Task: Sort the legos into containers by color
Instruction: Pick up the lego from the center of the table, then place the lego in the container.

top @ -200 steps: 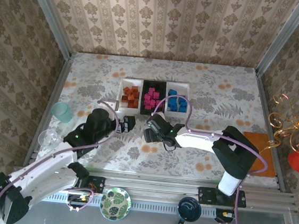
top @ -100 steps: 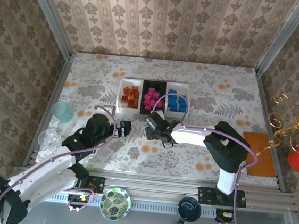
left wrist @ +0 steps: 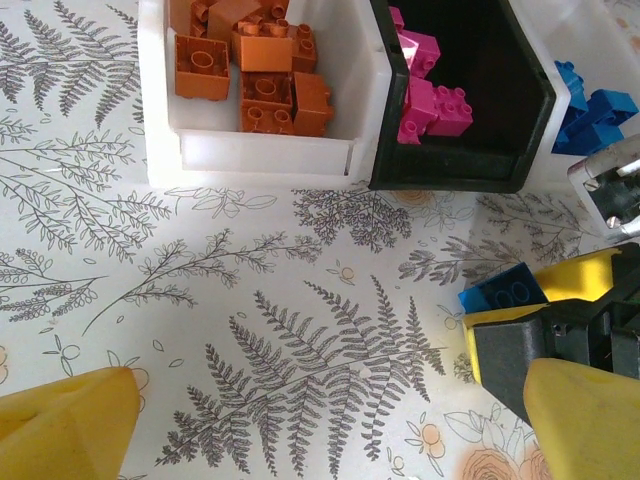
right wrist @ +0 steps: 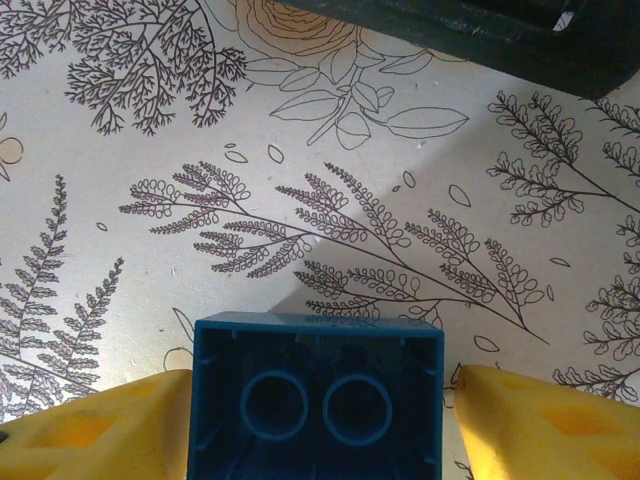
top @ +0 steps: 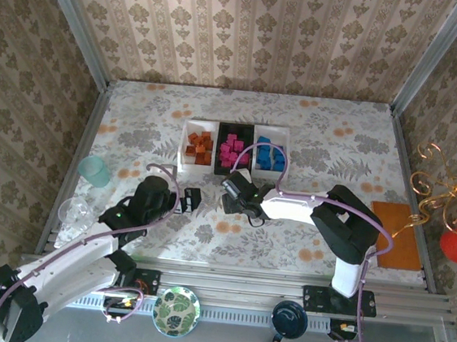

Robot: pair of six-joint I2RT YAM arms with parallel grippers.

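The blue brick (right wrist: 318,400), just on the near side of the black tray (top: 232,157), isn't yet pinched by its short ends: your right gripper (top: 232,194) is still closing in on it, so it's not ready to lift. Its hollow underside faces the wrist, with the long axis running finger to finger. Your left gripper (top: 190,198) hangs spread and empty beside that tray's near-left corner.
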